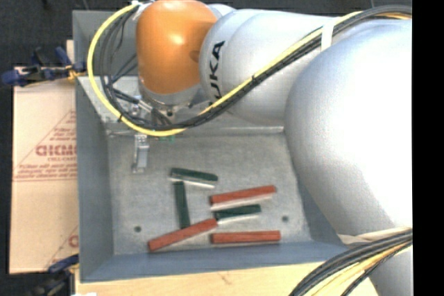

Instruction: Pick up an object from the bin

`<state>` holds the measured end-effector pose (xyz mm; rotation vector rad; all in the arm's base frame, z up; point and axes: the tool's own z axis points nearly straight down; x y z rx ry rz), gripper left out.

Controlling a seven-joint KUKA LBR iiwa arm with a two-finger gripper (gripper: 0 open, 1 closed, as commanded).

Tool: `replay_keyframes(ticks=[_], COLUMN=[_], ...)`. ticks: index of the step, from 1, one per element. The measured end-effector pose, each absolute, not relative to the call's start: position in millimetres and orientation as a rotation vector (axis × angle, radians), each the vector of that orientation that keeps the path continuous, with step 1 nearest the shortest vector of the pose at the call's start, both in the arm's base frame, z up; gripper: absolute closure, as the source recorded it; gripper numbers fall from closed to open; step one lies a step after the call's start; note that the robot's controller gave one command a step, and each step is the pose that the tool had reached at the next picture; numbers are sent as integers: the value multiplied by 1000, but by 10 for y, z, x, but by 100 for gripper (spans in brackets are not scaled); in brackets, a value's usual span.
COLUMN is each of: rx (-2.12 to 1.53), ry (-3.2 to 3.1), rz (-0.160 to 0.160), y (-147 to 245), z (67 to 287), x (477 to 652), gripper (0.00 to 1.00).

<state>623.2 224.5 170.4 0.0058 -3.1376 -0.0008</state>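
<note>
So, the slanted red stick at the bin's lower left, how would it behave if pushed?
The red stick looks straight and flat-sided, so probably stiff and unlikely to roll. It seems thin, so likely light, sliding on the bin floor. A green stick ends close by and might shift too.

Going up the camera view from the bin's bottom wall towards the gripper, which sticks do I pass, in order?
Lowest red stick → short green stick → upper red stick → topmost green stick → gripper. Left out, as they span several rows: slanted red stick, upright green stick.
</note>
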Motion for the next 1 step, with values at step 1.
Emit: replay_keyframes(ticks=[1], rx=[517], ry=[-3099], rz=[1], y=[2273], z=[1135], x=[6369], gripper=[0])
